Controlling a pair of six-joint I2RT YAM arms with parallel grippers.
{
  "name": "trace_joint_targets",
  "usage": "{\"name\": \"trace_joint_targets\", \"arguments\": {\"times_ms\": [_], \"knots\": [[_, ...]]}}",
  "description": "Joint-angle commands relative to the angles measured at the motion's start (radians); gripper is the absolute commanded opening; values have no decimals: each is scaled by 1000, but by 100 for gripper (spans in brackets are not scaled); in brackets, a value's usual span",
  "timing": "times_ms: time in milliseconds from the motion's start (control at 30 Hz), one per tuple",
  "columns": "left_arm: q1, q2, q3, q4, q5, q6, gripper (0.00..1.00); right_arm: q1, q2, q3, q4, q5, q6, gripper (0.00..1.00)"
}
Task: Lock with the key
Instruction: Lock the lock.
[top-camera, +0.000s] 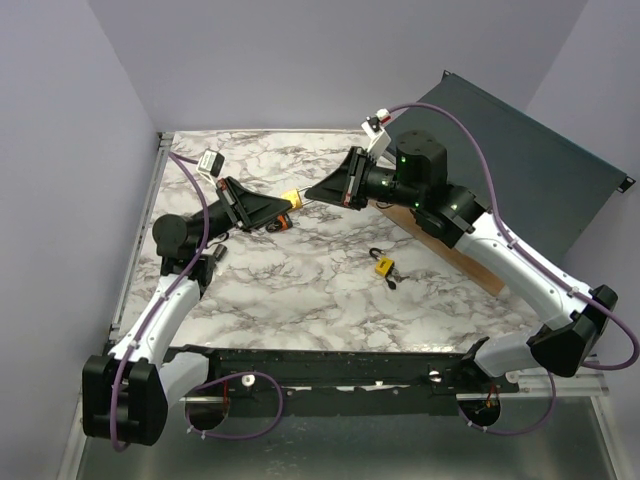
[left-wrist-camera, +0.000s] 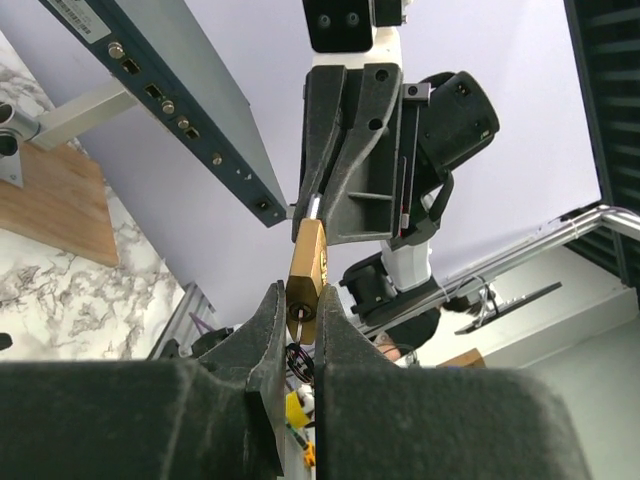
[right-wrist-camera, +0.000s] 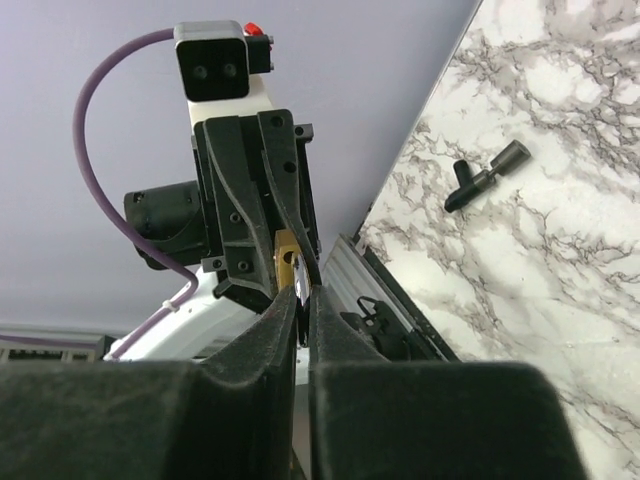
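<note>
The padlock has its top end hidden inside the right gripper

Both arms stretch inward from their bases, forearms angled toward each other, wrists held up in mid-air. Left gripper and right gripper meet nearly tip to tip. Jaws on both pinched close, only a thin slit between.
</note>
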Motion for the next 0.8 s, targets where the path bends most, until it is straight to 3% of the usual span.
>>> {"name": "trace_joint_targets", "arguments": {"times_ms": [0,133,200,467,767], "knots": [[-1,-32,20,-25,81,100,0,28,-15,48,8,-68,-90,16],[-1,-51,49,-22,125,127,0,28,-46,39,15,-77,-139,36],[-1,-69,66,-35,149,153,0,28,-68,33,17,-88,-158,41],[-2,-146,147,-206,209,280,0,29,-152,-3,-15,-102,-227,43],[-2,-188,196,-286,225,309,0,29,-180,-7,-3,-205,-282,44]]}}
